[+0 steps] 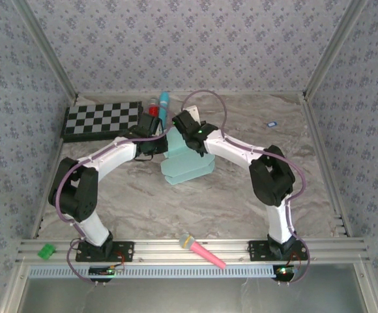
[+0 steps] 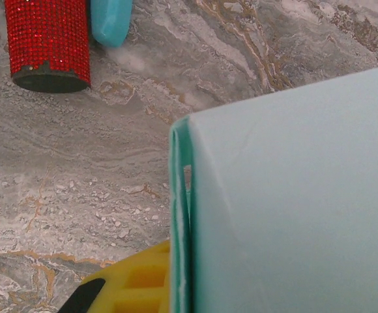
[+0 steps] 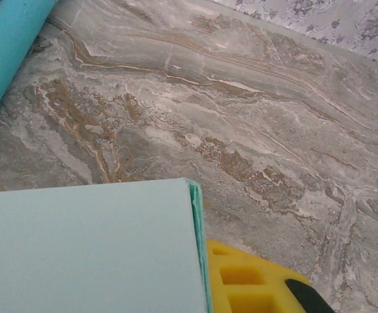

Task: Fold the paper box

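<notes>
Left claw (image 1: 158, 134) pinched one edge of the paper box (image 1: 188, 166) on the counter (image 1: 241, 208), while right claw (image 1: 188, 130) sat against another edge, nearly closed.

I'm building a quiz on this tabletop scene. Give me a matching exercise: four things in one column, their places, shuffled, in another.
Things:
1 paper box
2 checkerboard
3 green block
4 pink-handled toy

Places:
A far left corner of the table
B middle of the near rail
C centre of the table
D left end of the near rail

Pairs: 1-C; 2-A; 3-D; 4-B
</notes>
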{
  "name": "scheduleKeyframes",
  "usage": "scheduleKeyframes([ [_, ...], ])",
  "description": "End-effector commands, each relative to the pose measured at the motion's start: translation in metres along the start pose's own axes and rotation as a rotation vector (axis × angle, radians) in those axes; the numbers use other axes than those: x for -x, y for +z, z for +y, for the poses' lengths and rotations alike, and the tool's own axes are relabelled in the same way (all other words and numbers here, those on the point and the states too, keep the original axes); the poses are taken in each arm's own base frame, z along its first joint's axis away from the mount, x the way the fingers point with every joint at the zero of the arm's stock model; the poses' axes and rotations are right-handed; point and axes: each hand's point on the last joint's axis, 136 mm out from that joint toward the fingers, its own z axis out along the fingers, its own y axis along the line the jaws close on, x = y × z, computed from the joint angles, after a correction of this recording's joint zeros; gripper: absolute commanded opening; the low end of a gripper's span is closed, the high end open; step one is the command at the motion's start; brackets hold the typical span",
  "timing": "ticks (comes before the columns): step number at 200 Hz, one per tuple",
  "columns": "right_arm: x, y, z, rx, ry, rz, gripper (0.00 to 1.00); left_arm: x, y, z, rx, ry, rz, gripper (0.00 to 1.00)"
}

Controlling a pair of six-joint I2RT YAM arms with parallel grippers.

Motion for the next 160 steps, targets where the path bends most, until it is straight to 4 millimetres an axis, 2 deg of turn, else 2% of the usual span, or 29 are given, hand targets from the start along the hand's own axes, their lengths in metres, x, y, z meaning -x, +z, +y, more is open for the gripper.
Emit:
scheduleKeyframes([
  [1,-0.010,0.012,-0.031,-0.169,0.005,0.030,0.12,0.002,-0.005,-0.005,-0.014,-0.007,0.009,0.00],
  [42,-0.008,0.009,-0.028,-0.134,0.010,0.019,0.15,0.002,-0.005,-0.005,-0.012,-0.008,0.009,0.00],
  [55,-0.006,0.006,-0.025,-0.106,0.012,0.010,0.20,0.002,-0.005,-0.005,-0.013,-0.010,0.010,0.00],
  [73,-0.004,0.001,-0.021,-0.052,0.014,-0.001,0.31,0.002,-0.004,-0.004,-0.008,-0.014,0.008,0.00],
  [97,0.003,-0.012,-0.011,0.046,0.026,-0.035,0.44,0.002,-0.003,-0.005,-0.011,-0.020,0.009,0.00],
  [130,0.005,-0.029,-0.012,0.107,0.039,-0.041,0.52,0.003,-0.001,-0.004,-0.005,-0.031,0.012,0.00],
  [160,0.001,-0.049,-0.005,0.250,0.044,-0.054,0.57,0.003,0.000,-0.003,0.001,-0.059,0.010,0.00],
])
